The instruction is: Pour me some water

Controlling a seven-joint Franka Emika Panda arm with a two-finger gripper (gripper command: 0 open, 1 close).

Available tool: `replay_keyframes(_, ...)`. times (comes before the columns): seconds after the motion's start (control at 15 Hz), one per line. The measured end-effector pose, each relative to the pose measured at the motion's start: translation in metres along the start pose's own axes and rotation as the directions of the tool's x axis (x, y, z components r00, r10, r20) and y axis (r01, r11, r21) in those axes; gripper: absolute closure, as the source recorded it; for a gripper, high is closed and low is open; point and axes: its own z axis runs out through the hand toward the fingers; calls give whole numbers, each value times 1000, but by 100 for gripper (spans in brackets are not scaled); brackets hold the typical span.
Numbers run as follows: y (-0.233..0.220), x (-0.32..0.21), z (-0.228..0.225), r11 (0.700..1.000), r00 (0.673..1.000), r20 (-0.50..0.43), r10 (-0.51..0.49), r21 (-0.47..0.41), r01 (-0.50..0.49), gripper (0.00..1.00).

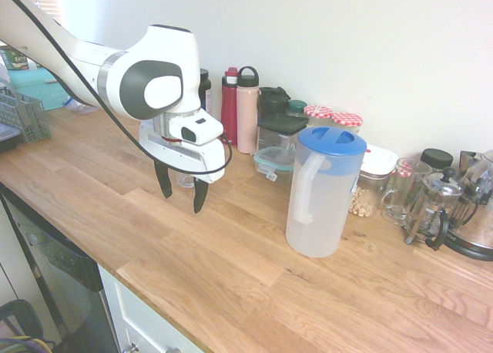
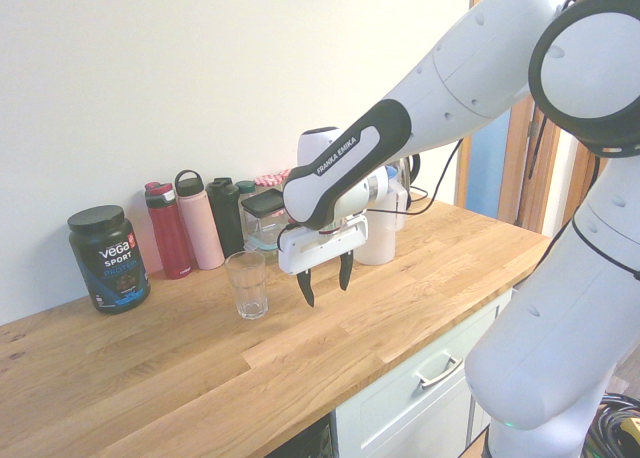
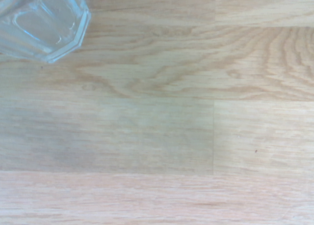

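Along the wall on the wooden tabletop (image 1: 231, 284) stand a black protein tub (image 2: 108, 257), a red bottle (image 2: 170, 230), a pink bottle (image 2: 201, 222) and a dark bottle (image 2: 226, 215). Farther along are red-checked jar lids (image 1: 333, 117), a glass mug (image 1: 404, 189) and a French press (image 1: 436, 206).

The white arm's hand (image 1: 183, 193) points straight down, fingers spread, empty.

The first exterior view looks down along the surface (image 1: 231, 268) from one end, the arm entering at nine o'clock. The second faces it from the opposite end, arm entering at three o'clock. Both share the tool (image 1: 183, 193) and the glass (image 2: 247, 285). The wrist view stares straight down, close.
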Motion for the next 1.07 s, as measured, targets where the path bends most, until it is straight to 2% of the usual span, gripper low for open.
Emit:
replay_keyframes(0.27,1,3,-1,1000,1000,-1,2,-5,-2,0)
replay_keyframes(0.4,3,8,-17,1000,1000,-15,2,7,-2,0)
replay_keyframes(0.73,33,46,-111,999,997,-69,21,45,-18,0)
replay_keyframes(1.07,95,101,-180,998,994,-106,35,54,-30,0)
